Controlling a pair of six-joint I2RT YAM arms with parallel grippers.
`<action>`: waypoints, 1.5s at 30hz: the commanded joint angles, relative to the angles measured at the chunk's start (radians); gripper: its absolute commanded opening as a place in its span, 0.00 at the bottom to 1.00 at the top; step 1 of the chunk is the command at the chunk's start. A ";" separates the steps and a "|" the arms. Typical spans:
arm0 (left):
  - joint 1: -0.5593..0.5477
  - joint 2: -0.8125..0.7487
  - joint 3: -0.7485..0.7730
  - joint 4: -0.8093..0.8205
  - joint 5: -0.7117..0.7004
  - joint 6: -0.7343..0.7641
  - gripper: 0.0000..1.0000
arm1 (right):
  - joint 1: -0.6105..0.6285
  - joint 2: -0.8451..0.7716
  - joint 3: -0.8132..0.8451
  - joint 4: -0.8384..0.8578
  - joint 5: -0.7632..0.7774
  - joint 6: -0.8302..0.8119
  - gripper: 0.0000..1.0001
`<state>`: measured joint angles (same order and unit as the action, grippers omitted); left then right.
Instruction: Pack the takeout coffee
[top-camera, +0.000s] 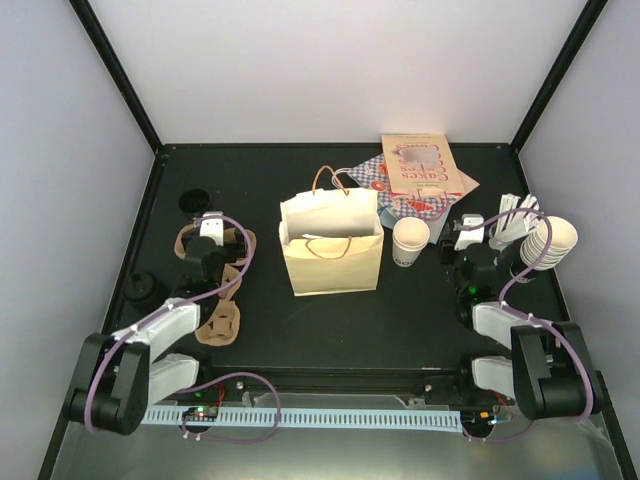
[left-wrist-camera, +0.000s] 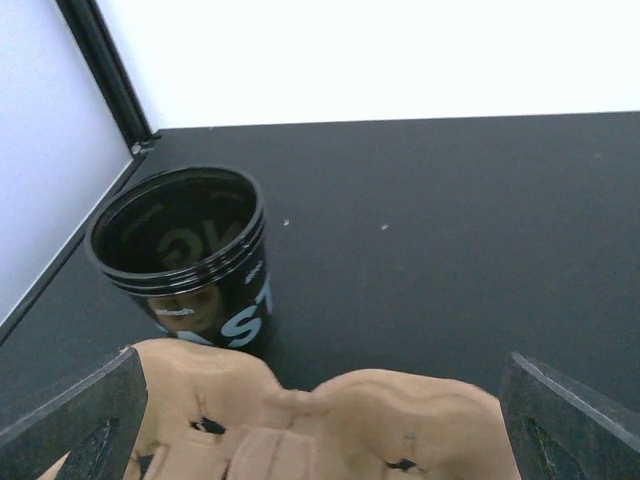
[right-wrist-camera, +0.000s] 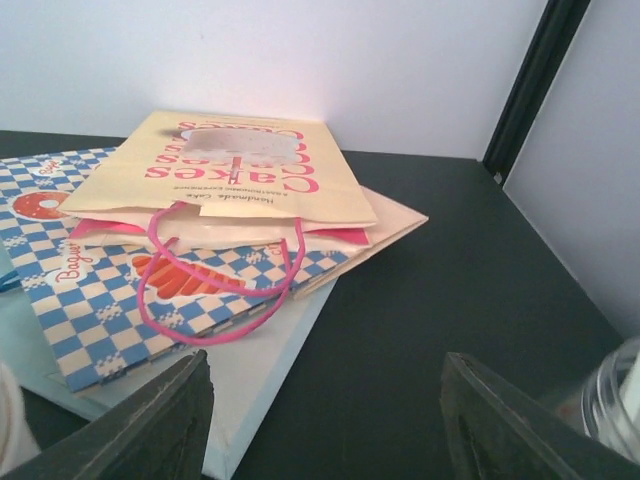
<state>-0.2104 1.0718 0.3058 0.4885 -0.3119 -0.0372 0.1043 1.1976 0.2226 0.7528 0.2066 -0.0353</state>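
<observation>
Looking down from the top camera, I find the takeout coffee (top-camera: 410, 241) standing upright on the worktop (top-camera: 430, 310), just beside the tan paper bag (top-camera: 331, 252), at the bag's 3 o'clock. Its top reads pale, so I see no black lid on it. The bag stands mouth up, which I judge is so the cup can go straight in. The right jaws sit just at the cup's 3 o'clock, apart from it. The left jaws hang over the brown cup carriers (top-camera: 214, 290) at the bag's 9 o'clock, well apart from the coffee. A stack of lidless cups (top-camera: 551, 241) lies at 3 o'clock of the right jaws.

From the left wrist, the left jaws are spread wide and empty above the cup carriers, with a black nested stack (left-wrist-camera: 185, 255) at 11 o'clock. No coffee shows here.

From the right wrist, the right jaws stand apart with nothing between them. They face the flat paper bags (right-wrist-camera: 220, 190) piled at 12 o'clock, which I'd guess were parked out of the way. A pale sliver at the bottom-left edge may be the coffee, but I cannot tell.
</observation>
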 joint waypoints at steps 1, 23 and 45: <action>0.054 0.098 0.047 0.167 0.023 0.049 0.99 | -0.032 0.052 0.078 0.091 -0.047 -0.001 0.66; 0.173 0.331 -0.023 0.520 0.245 0.103 0.99 | -0.079 0.202 0.060 0.264 -0.130 0.042 1.00; 0.175 0.312 0.001 0.450 0.245 0.095 0.99 | -0.078 0.202 0.061 0.261 -0.130 0.040 1.00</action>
<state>-0.0406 1.3952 0.2874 0.9138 -0.0891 0.0700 0.0311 1.4055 0.2687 0.9577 0.0692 0.0025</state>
